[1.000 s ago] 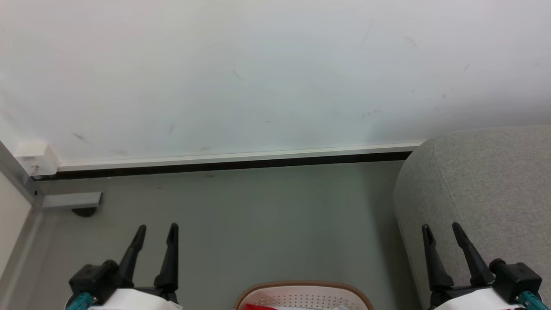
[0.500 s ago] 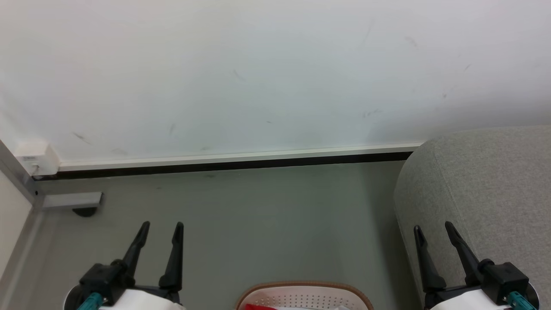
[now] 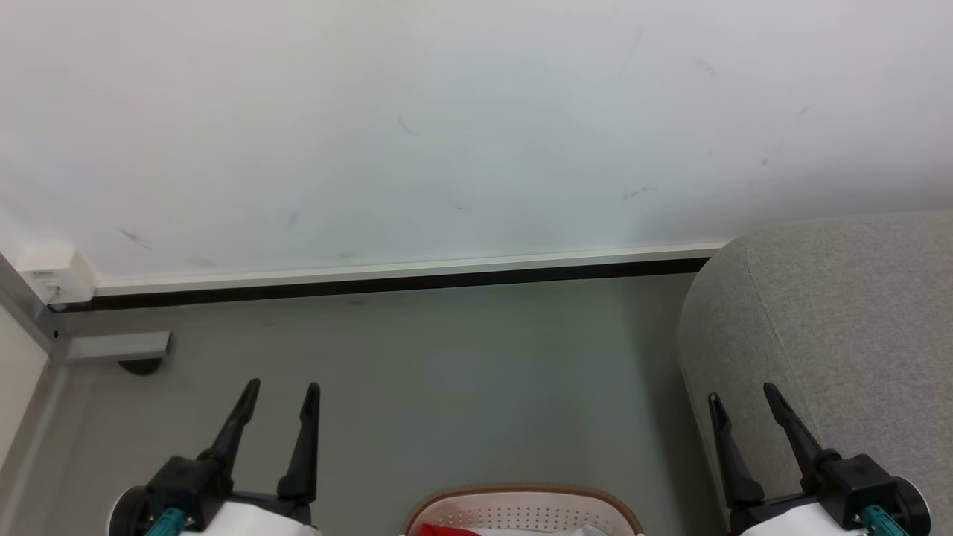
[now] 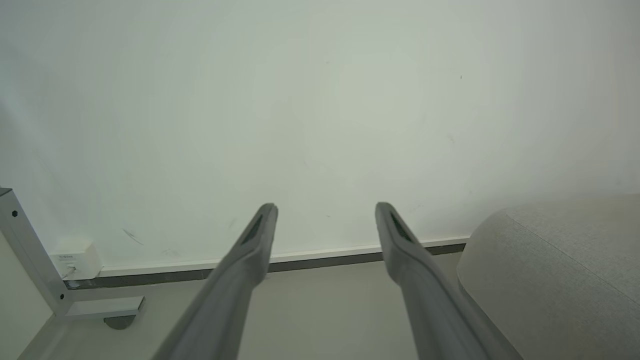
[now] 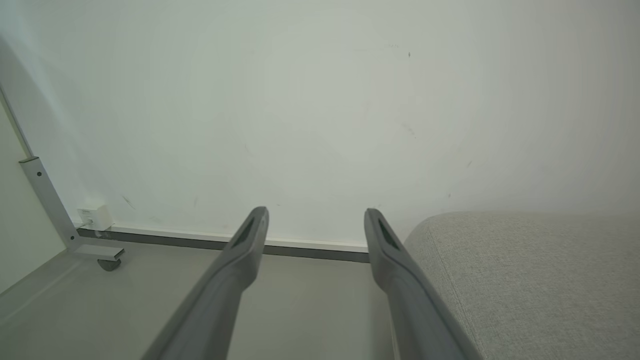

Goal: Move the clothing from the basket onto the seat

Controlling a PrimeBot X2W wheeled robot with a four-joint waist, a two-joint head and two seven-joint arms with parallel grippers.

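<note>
At the bottom middle of the head view, the far rim of the white basket (image 3: 525, 494) with its tan edge peeks in, with a sliver of red clothing (image 3: 443, 530) inside it. The light-grey seat (image 3: 841, 313) fills the right side; its rounded corner (image 4: 550, 270) also shows in the left wrist view, and its top (image 5: 525, 280) in the right wrist view. My left gripper (image 3: 283, 388) stands open at the lower left, left of the basket, holding nothing. My right gripper (image 3: 741, 396) stands open at the lower right, in front of the seat's side, also holding nothing.
A white wall (image 3: 447, 126) with a pale skirting board (image 3: 402, 266) closes the far side beyond grey floor (image 3: 447, 372). At the far left stand a grey metal post foot on a castor (image 3: 123, 348) and a small white box (image 3: 52, 274) on the wall.
Both grippers have drifted inward: the left to the right, the right to the left, both still open. The camera has tipped slightly, shifting the scene a little upward.
</note>
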